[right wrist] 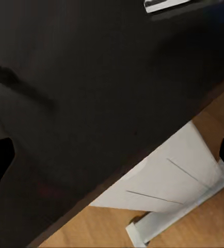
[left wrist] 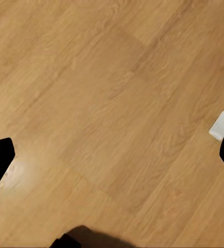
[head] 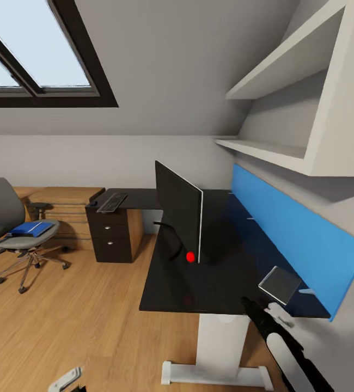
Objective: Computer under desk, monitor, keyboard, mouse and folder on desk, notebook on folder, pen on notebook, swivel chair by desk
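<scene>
The black desk carries the monitor, which I see nearly edge-on with its red dot low down. On the desk's far wing lies the keyboard, the tiny mouse just left of it. At the left stands the swivel chair with the blue folder on its seat. A flat rectangle with a pale edge, the notebook, rests near the blue wall panel. My right gripper hovers open over the desk's front edge. The left gripper is open above bare floor. Computer and pen are out of view.
A black drawer unit sits under the desk's far wing, a light-wood chest behind the chair. The white desk leg stands below my right arm. White shelves hang above the blue panel. Wood floor spreads to the left.
</scene>
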Tool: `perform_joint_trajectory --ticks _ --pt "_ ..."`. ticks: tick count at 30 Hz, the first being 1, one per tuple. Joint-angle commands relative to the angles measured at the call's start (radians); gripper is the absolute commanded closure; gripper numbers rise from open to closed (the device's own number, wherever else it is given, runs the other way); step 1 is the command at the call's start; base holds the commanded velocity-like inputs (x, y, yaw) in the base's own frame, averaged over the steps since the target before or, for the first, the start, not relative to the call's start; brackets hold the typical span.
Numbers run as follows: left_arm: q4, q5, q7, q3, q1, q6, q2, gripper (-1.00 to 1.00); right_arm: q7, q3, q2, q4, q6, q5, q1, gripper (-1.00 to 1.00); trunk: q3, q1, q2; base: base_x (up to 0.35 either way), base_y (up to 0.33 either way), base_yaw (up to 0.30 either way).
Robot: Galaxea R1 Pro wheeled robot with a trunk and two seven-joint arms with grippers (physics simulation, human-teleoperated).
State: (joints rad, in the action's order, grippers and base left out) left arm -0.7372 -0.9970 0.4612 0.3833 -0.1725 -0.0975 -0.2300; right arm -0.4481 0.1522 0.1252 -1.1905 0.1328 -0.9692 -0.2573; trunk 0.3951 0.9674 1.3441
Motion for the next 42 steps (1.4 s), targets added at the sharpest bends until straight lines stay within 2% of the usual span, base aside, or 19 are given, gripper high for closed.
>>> perform_joint_trajectory --ticks 1,4,5,6,8,9,10,13,14,18,21,22,28,32,37,41,42 --pt "0.040 -0.003 -0.004 0.008 -0.001 0.051 0.001 -1.00 -0.035 0.002 0.050 0.092 0.050 0.017 -0.109 -1.00 0.001 0.000 0.001 0.000 -0.001 0.000" --pt "0.050 -0.002 -0.007 0.016 -0.001 0.063 0.003 -1.00 -0.042 0.001 0.066 0.196 0.057 0.024 -0.195 -1.00 0.001 0.000 0.001 0.000 0.000 0.000" --pt "0.060 0.016 -0.008 0.042 -0.001 0.072 0.005 -1.00 -0.046 0.001 0.077 0.415 0.027 0.047 -0.332 -1.00 0.001 0.000 0.001 0.000 0.000 0.000" --pt "0.064 0.028 -0.009 0.053 -0.001 0.075 0.005 -1.00 -0.046 0.002 0.080 0.538 -0.016 0.068 -0.394 -1.00 0.001 0.000 0.001 0.000 0.000 0.000" --pt "0.069 0.037 -0.010 0.059 -0.001 0.077 0.005 -1.00 -0.046 0.003 0.080 0.658 -0.082 0.095 -0.448 -1.00 0.001 0.000 0.001 0.000 0.000 0.000" --pt "0.080 0.043 -0.010 0.062 -0.001 0.079 0.005 -1.00 -0.045 0.005 0.079 0.760 -0.167 0.128 -0.488 -1.00 0.001 0.000 0.001 0.000 0.000 0.000" --pt "0.119 0.057 -0.010 0.068 -0.001 0.109 0.009 -1.00 -0.037 0.010 0.074 0.912 -0.395 0.204 -0.541 -1.00 0.001 0.000 0.001 0.000 0.000 0.000" --pt "0.131 0.059 -0.010 0.070 -0.001 0.161 0.020 -1.00 -0.034 0.010 0.065 0.945 -0.442 0.224 -0.553 -1.00 0.001 0.000 0.001 0.000 0.000 0.000" --pt "0.135 0.059 -0.010 0.072 -0.001 0.195 0.030 -1.00 -0.033 0.011 0.062 0.958 -0.438 0.231 -0.556 -1.00 0.001 0.000 0.001 0.000 0.000 0.000" --pt "0.139 0.059 -0.010 0.073 -0.001 0.220 0.036 -1.00 -0.031 0.015 0.061 0.966 -0.377 0.245 -0.559 -1.00 0.001 0.000 0.001 0.000 0.000 0.000" --pt "0.140 0.060 -0.009 0.074 -0.001 0.226 0.038 -1.00 -0.031 0.025 0.060 0.967 -0.349 0.267 -0.560 -1.00 0.001 0.000 0.001 0.000 0.000 0.000" --pt "0.140 0.060 -0.009 0.074 -0.001 0.230 0.039 -1.00 -0.031 0.044 0.058 0.969 -0.334 0.315 -0.560 -1.00 0.001 0.000 0.001 0.000 0.000 0.000" --pt "0.140 0.060 -0.009 0.074 -0.001 0.233 0.040 -1.00 -0.031 0.056 0.058 0.970 -0.326 0.381 -0.560 -1.00 0.001 0.000 0.001 0.000 0.000 0.000" --pt "0.140 0.062 -0.009 0.075 -0.001 0.234 0.040 -1.00 -0.030 0.063 0.064 0.971 -0.325 0.414 -0.560 -1.00 0.001 0.000 0.001 0.000 0.000 0.000" --pt "0.140 0.062 -0.009 0.076 -0.001 0.234 0.040 -1.00 -0.030 0.065 0.071 0.973 -0.325 0.428 -0.560 -1.00 0.001 0.000 0.001 0.000 0.000 0.000" --pt "0.140 0.063 -0.009 0.077 -0.001 0.234 0.040 -1.00 0.001 0.067 0.079 1.005 -0.325 0.510 -0.560 -1.00 0.001 0.000 0.001 0.024 0.000 0.000" --pt "0.140 0.063 -0.009 0.077 -0.001 0.235 0.040 -1.00 0.047 0.067 0.080 1.025 -0.332 0.577 -0.560 -1.00 0.001 0.000 0.001 0.212 0.000 0.000"
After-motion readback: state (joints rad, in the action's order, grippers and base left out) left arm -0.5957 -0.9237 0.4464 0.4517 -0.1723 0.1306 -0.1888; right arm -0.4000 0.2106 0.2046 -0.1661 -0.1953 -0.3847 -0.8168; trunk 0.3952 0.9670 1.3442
